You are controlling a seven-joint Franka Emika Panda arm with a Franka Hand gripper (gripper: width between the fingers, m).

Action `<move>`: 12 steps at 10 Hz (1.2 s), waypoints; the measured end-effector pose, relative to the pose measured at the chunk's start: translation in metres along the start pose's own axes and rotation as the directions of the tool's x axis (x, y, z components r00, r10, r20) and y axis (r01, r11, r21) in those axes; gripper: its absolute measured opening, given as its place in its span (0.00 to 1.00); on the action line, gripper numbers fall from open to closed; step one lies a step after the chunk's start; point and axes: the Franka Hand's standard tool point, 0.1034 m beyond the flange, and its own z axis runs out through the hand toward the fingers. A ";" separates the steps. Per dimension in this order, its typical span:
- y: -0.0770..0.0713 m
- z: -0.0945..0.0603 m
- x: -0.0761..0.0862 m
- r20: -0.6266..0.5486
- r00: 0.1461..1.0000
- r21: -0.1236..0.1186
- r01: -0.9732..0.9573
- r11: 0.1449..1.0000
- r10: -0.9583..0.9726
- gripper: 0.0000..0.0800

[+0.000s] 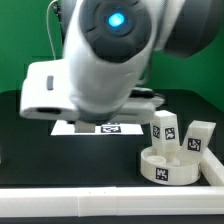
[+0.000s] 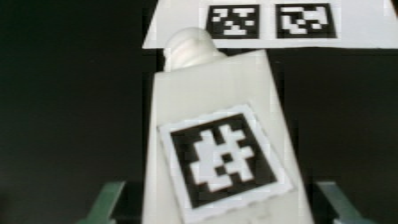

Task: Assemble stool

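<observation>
While the tagged white leg block [image 2: 214, 140] fills the centre of the wrist view, clamped between the gripper [image 2: 217, 205] fingers by its flat sides, it looks light, rigid and slick (best held there), with the marker board [image 2: 267, 22] beyond.

A white leg block [image 2: 214, 140] with a black-and-white tag fills the view between two green fingertips [image 2: 111, 200]. Beyond it lies the marker board [image 2: 267, 20] on black.
</observation>
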 end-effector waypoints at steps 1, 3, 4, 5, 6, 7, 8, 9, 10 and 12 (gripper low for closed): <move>0.002 -0.002 0.003 -0.020 1.000 -0.001 -0.002 1.000 0.002 0.40; 0.003 -0.005 0.012 -0.076 0.997 0.004 -0.010 1.000 0.011 0.40; 0.001 -0.009 0.018 -0.151 0.988 0.046 -0.037 0.998 0.043 0.40; -0.006 -0.016 0.014 -0.203 0.976 0.100 -0.057 0.993 0.077 0.40; -0.013 -0.025 0.010 -0.246 0.962 0.152 -0.083 0.985 0.119 0.40; -0.018 -0.039 0.008 -0.290 0.942 0.189 -0.118 0.975 0.170 0.40; -0.020 -0.056 0.010 -0.383 0.902 0.208 -0.127 0.970 0.200 0.40; -0.019 -0.055 0.013 -0.459 0.866 0.204 -0.116 0.972 0.200 0.40; -0.018 -0.054 0.014 -0.498 0.842 0.206 -0.116 0.972 0.206 0.40; -0.018 -0.062 0.021 -0.633 0.742 0.207 -0.112 0.972 0.220 0.40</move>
